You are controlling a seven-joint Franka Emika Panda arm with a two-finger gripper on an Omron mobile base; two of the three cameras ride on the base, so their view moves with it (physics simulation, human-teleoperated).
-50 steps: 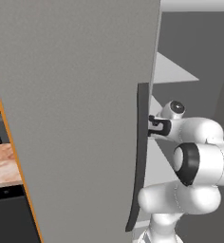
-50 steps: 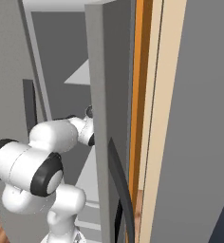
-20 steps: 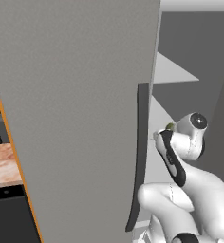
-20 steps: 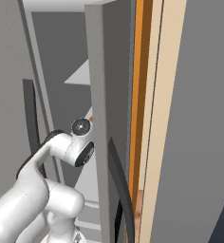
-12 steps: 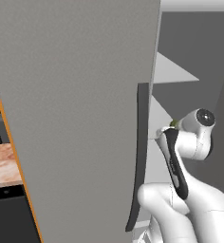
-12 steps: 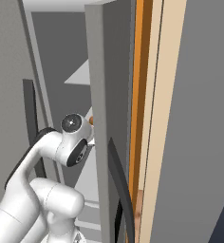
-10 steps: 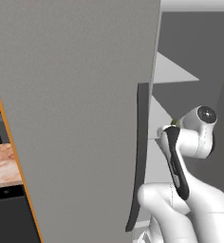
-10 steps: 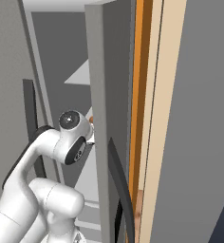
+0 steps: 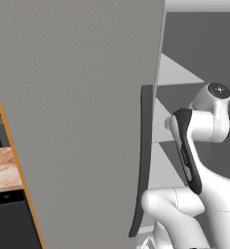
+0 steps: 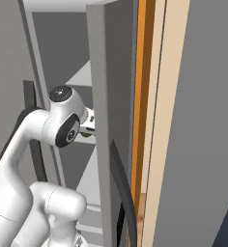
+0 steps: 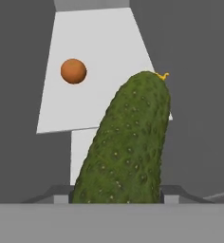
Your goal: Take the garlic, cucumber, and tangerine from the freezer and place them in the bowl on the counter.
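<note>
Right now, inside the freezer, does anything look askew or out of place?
Nothing stands out. The cucumber sits lengthwise between the closed gripper fingers, and the tangerine rests on the pale freezer shelf beyond it.

Straight ahead of end effector: the cucumber [image 11: 126, 142] stood close in front, blocking most of the middle of the way.
Ahead, beyond and to one side: a pale freezer shelf [image 11: 99, 61] lay open, bare but for the tangerine [image 11: 73, 70] resting well apart from the cucumber.
Flanks: dark grey inner walls of the freezer [image 10: 63, 48] closed in on both sides of the shelf.
Behind, on the arm's left: the closed neighbouring fridge door [image 9: 78, 121] with its dark handle strip [image 9: 142, 160] stood close, bordering the way out.
Behind, on the arm's right: a grey panel edge [image 10: 100, 120] hemmed the opening.
</note>
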